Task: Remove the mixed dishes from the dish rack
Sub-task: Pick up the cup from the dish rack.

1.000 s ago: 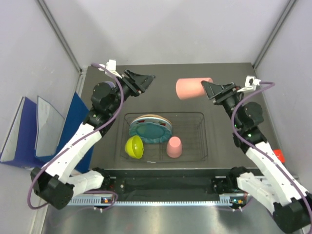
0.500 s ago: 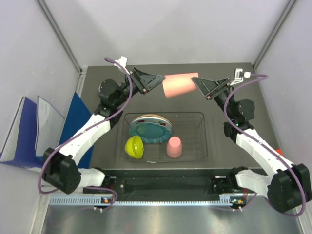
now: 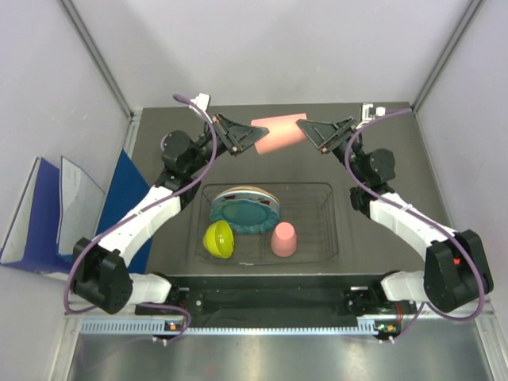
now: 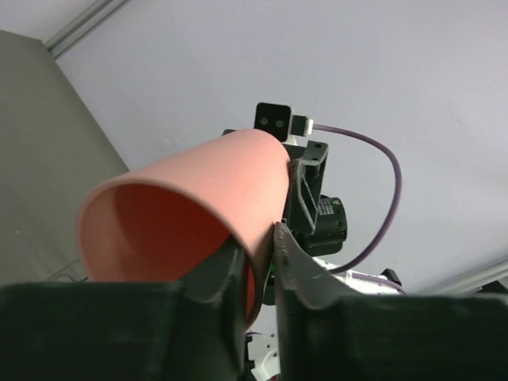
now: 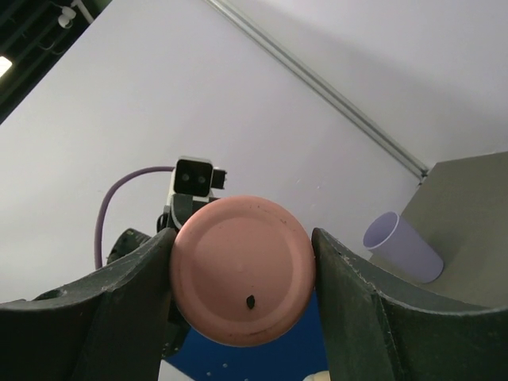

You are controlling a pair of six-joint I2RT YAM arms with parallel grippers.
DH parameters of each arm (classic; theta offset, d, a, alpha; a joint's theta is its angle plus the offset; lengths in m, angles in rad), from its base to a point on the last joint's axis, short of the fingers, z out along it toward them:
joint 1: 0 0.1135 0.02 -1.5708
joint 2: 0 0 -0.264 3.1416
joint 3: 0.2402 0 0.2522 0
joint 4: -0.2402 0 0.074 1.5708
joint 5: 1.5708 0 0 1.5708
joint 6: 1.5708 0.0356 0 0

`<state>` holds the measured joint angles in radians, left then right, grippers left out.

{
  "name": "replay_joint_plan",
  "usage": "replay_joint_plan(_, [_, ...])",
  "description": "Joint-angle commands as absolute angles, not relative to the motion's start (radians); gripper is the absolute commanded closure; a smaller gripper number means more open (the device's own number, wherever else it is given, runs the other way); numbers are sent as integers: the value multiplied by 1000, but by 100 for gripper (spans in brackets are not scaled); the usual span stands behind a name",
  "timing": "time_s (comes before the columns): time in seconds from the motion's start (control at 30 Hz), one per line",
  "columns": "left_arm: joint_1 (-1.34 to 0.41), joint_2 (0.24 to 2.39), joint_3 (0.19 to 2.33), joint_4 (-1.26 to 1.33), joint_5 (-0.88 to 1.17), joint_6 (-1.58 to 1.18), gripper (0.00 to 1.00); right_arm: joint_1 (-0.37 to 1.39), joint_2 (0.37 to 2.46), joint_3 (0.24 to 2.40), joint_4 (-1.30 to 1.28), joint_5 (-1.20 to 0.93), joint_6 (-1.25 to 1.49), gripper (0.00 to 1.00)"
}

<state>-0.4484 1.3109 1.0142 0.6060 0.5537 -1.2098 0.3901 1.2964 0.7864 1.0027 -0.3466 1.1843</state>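
Midair, plain salmon-pink cup (image 3: 278, 133) sideways; L gripper (image 3: 257, 136) pinches rim; R gripper (image 3: 306, 128) clamps base.

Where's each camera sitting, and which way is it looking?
Top external: fixed above, behind the arms, looking down on the table and dish rack; both arms show whole.
Left wrist: on the left arm's wrist, looking along the left gripper into the open salmon-pink cup; its fingers show.
Right wrist: on the right arm's wrist, facing that cup's base inside the right gripper, fingers either side; a lavender cup lies beyond.
Shared: all see that cup; each wrist view shows the other wrist's camera.
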Motion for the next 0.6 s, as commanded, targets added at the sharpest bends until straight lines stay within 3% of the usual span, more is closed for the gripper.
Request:
replay_joint_plan(0.0, [-448, 1279, 1014, 649, 580, -1192, 98, 410, 1301, 839, 1091, -371, 1189, 100])
replay_joint_plan(0.1, [-446, 1279, 1034, 600, 571, -1157, 100, 410, 1287, 841, 1059, -385, 1166, 78])
replay_joint_plan(0.13, [-445, 1278, 1040, 589, 563, -1149, 100, 411, 1281, 842, 1043, -390, 1142, 57])
replay_joint_plan(0.2, [-440, 1275, 1064, 551, 557, -1124, 100, 410, 1255, 848, 967, -393, 1112, 31])
replay_joint_plan(0.23, [-428, 1273, 1075, 528, 552, -1118, 100, 410, 1246, 853, 927, -393, 1071, 8])
replay_joint_plan(0.27, [-417, 1273, 1106, 500, 542, -1095, 100, 408, 1233, 865, 881, -387, 1048, 1])
replay_joint_plan(0.4, [-327, 1282, 1236, 249, 450, -999, 100, 408, 1146, 955, 408, -244, 866, 0])
replay_joint_plan(0.57, [-307, 1470, 1650, -390, 111, -752, 100, 446, 1094, 1051, 97, -6, 690, 0])
